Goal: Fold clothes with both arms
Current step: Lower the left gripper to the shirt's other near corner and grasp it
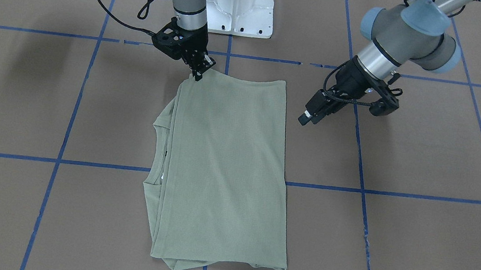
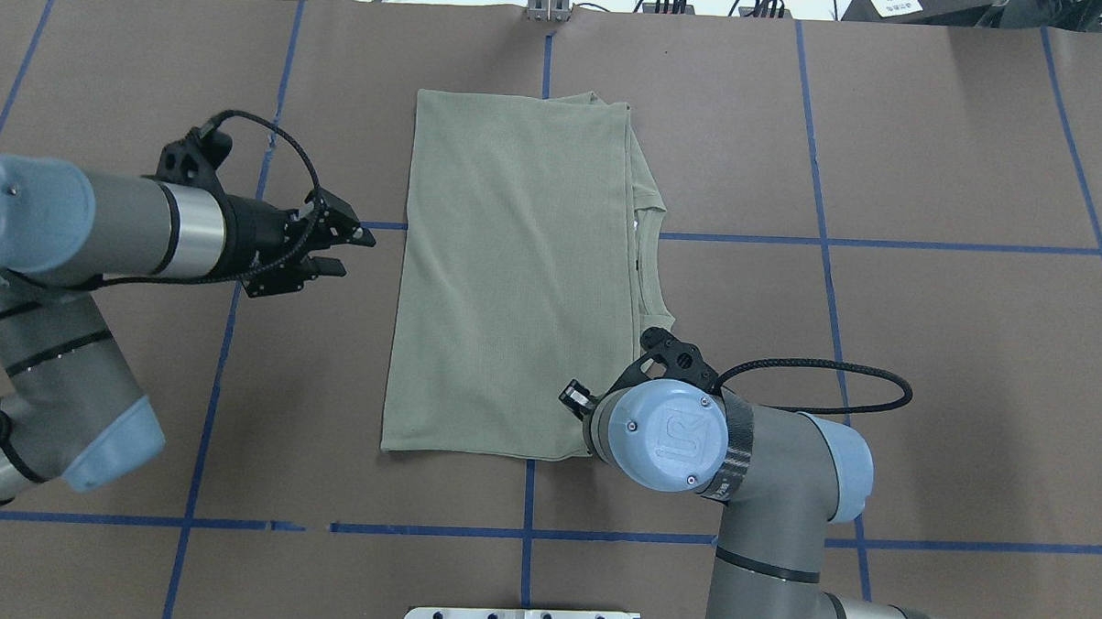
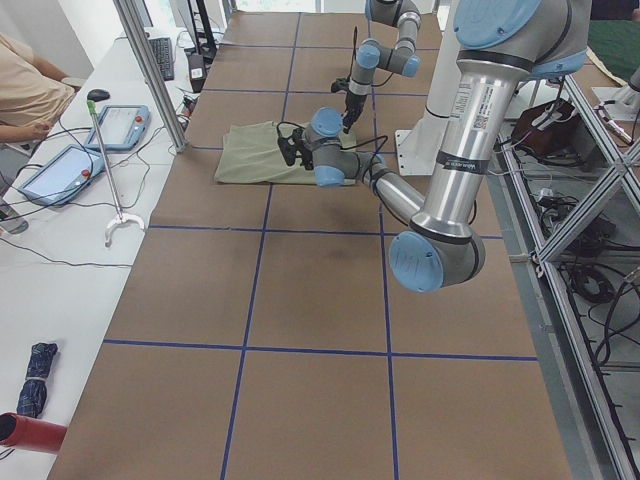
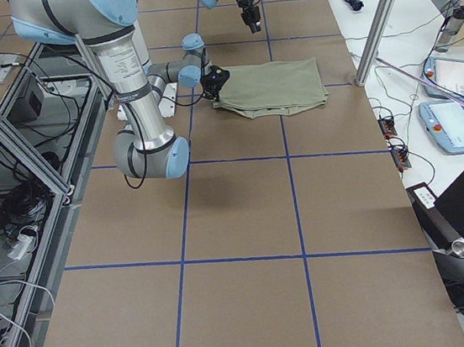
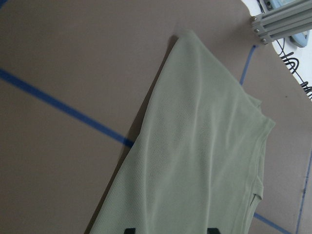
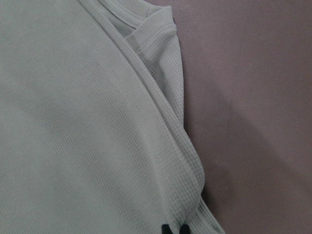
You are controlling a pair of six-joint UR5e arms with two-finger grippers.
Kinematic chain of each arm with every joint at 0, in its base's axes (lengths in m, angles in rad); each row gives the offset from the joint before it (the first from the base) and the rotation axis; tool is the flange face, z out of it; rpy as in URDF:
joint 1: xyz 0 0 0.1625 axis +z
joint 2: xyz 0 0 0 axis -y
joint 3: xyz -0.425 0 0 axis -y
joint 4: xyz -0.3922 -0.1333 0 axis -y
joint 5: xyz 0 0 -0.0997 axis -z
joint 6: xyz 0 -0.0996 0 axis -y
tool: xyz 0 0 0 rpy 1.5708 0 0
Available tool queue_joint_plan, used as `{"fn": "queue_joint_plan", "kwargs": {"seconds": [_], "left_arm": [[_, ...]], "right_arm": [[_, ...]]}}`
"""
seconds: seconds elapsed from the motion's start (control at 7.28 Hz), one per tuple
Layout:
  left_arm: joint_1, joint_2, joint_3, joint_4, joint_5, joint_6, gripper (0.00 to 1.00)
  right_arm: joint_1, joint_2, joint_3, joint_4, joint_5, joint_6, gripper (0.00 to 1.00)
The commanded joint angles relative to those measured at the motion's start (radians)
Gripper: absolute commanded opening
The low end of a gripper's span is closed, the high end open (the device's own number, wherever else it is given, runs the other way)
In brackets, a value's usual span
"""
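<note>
The sage-green shirt [image 1: 227, 161] lies folded into a long rectangle at the middle of the table [image 2: 925, 359], its round neck [image 2: 649, 258] on the robot's right side. My right gripper [image 1: 199, 74] is down at the shirt's near right corner and shut on the layered edge; the right wrist view shows its tips [image 6: 174, 229] close together on the cloth [image 6: 73, 122]. My left gripper [image 2: 356, 252] hovers open just off the shirt's left edge [image 2: 405, 249], touching nothing. Its wide-apart tips sit at the bottom of the left wrist view, over the shirt [image 5: 204, 156].
Blue tape lines [image 2: 883, 243] divide the brown table cover into squares. The white pedestal base [image 1: 239, 4] stands at the robot's edge of the table. A side bench holds tablets [image 3: 120, 125] and cables, with a person [image 3: 25, 95] seated there and a metal post [image 3: 150, 70].
</note>
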Motion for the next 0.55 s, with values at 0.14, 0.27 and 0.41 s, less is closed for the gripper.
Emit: {"fn": "queue_joint_plan", "kwargs": {"seconds": [0.14,0.27,0.41], "left_arm": [[0.179,0.026,-0.037,0.088,0.144,-0.117,0.6],[0.223,0.026,-0.04,0.134,0.191,-0.119,0.6],[0.259,0.029,-0.038,0.156,0.216,-0.12,0.6]], "right_arm": [[0.0,0.0,0.002,0.003,0.005,0.0,0.0],[0.0,0.0,0.002,0.003,0.005,0.0,0.0],[0.0,0.0,0.004,0.003,0.005,0.0,0.0]]}}
